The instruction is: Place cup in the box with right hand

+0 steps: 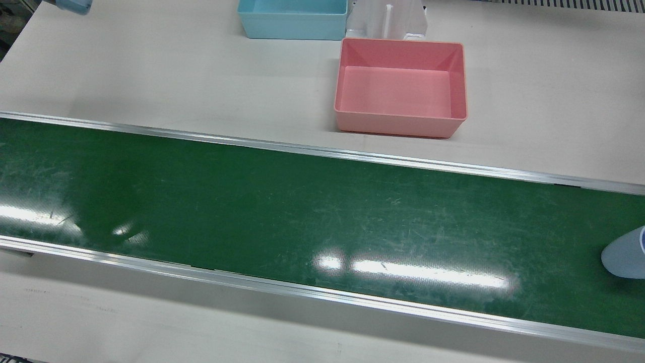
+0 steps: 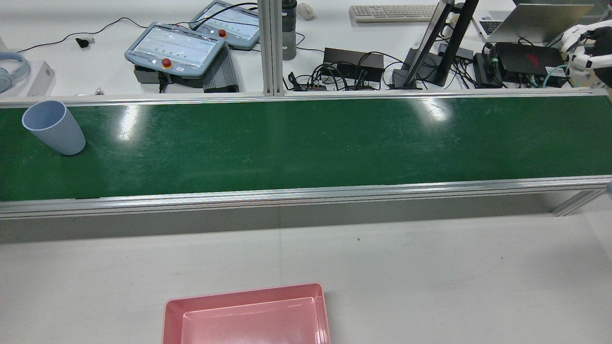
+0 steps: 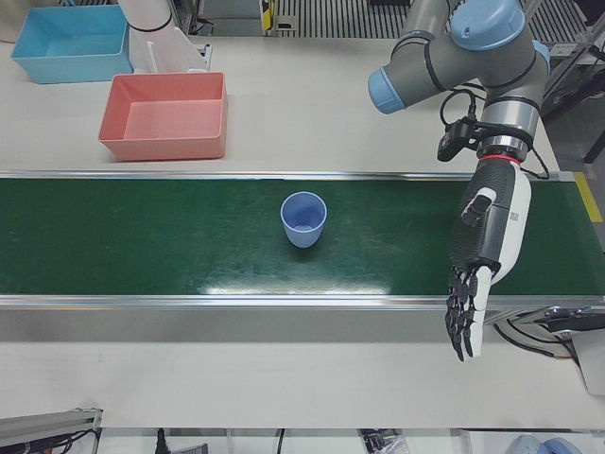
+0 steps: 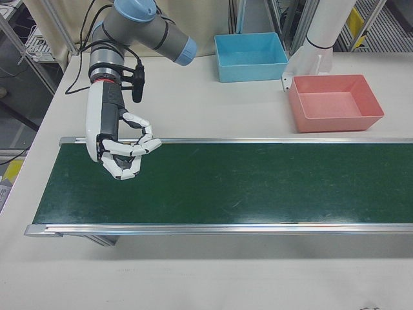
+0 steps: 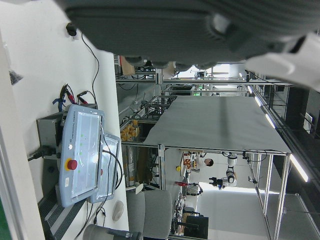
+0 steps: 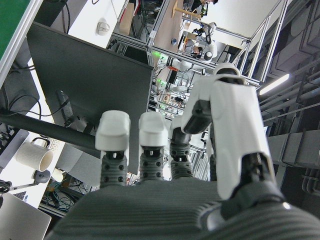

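Note:
A light blue cup point(image 1: 627, 257) stands upright on the green conveyor belt point(image 1: 252, 212), at the left end in the rear view point(image 2: 52, 126) and mid-belt in the left-front view point(image 3: 304, 218). The empty pink box point(image 1: 398, 126) sits on the white table beside the belt; it also shows in the rear view point(image 2: 244, 292). My right hand point(image 4: 122, 155) hovers over the opposite end of the belt, far from the cup, fingers loosely curled and holding nothing. My left hand point(image 3: 473, 284) hangs over the belt's edge to the right of the cup in that view, fingers straight, empty.
A blue box point(image 1: 292, 25) and a white arm pedestal point(image 1: 388, 20) stand behind the pink box. Aluminium rails point(image 1: 322, 151) border the belt. Teach pendants point(image 2: 174, 48), cables and a monitor stand point(image 2: 444, 43) crowd the bench beyond the belt.

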{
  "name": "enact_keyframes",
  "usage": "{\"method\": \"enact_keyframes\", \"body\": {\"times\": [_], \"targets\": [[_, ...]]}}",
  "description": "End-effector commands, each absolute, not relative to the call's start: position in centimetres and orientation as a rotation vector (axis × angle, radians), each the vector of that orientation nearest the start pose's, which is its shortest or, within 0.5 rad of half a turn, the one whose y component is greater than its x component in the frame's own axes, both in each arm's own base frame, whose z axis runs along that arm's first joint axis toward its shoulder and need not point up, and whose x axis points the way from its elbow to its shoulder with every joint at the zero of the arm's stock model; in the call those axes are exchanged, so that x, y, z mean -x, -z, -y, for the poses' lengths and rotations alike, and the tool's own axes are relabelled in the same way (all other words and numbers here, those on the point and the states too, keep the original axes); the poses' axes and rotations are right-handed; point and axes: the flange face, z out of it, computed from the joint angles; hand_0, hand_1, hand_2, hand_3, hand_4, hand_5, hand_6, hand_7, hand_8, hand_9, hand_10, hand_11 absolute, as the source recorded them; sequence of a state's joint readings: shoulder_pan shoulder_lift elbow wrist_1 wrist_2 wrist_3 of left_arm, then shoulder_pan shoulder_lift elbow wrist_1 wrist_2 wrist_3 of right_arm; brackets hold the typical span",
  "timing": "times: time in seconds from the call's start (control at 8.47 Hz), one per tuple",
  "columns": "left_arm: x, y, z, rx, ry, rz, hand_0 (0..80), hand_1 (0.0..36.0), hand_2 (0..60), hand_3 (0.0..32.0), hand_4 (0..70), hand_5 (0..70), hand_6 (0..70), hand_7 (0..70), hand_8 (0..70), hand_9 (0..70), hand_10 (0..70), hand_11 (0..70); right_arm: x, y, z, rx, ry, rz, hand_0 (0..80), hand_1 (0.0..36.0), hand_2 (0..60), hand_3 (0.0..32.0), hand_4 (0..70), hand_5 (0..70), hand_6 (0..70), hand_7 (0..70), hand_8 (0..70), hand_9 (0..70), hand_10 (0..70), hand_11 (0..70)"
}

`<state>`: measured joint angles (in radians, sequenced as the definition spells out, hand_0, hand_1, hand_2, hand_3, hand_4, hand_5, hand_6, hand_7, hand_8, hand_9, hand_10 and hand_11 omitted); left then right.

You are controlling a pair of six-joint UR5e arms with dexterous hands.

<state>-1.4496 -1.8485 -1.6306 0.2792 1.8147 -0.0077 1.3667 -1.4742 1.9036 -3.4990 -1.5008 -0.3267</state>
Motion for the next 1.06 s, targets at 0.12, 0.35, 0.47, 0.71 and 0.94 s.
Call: {"method": "enact_keyframes", "body": {"times": [0.12,0.35,0.47,0.71,0.94], "targets": [[3.64,-53.53,59.78,0.379,1.964,-2.081,0.0,0.0,0.0,0.0,0.0,0.0,0.0,0.0,0.0,0.0,0.0,0.0,-3.60,-51.38,52.17,0.241,2.315,-2.546,70.4,36.0,60.0,0.0,65.1,24.8,37.4,70.0,70.0,70.0,70.0,70.0],[3.73,-53.53,59.78,0.378,1.965,-2.081,0.0,0.0,0.0,0.0,0.0,0.0,0.0,0.0,0.0,0.0,0.0,0.0,-3.61,-51.38,52.17,0.242,2.315,-2.545,71.2,36.0,60.0,0.0,67.0,24.8,37.2,70.0,70.0,70.0,70.0,70.0],[3.64,-53.53,59.78,0.379,1.964,-2.081,0.0,0.0,0.0,0.0,0.0,0.0,0.0,0.0,0.0,0.0,0.0,0.0,-3.61,-51.38,52.17,0.242,2.315,-2.545,68.2,36.0,60.0,0.0,62.0,24.8,37.2,70.0,70.0,70.0,70.0,70.0],[3.63,-53.53,59.78,0.379,1.964,-2.081,0.0,0.0,0.0,0.0,0.0,0.0,0.0,0.0,0.0,0.0,0.0,0.0,-3.61,-51.38,52.17,0.242,2.315,-2.545,69.8,36.0,60.0,0.0,63.2,24.7,37.0,70.0,70.0,70.0,70.0,70.0],[3.73,-53.53,59.78,0.378,1.965,-2.081,0.0,0.0,0.0,0.0,0.0,0.0,0.0,0.0,0.0,0.0,0.0,0.0,-3.62,-51.17,52.14,0.242,2.308,-2.550,73.6,36.0,60.0,0.0,66.3,24.6,36.9,70.0,70.0,70.0,70.0,70.0]]}}
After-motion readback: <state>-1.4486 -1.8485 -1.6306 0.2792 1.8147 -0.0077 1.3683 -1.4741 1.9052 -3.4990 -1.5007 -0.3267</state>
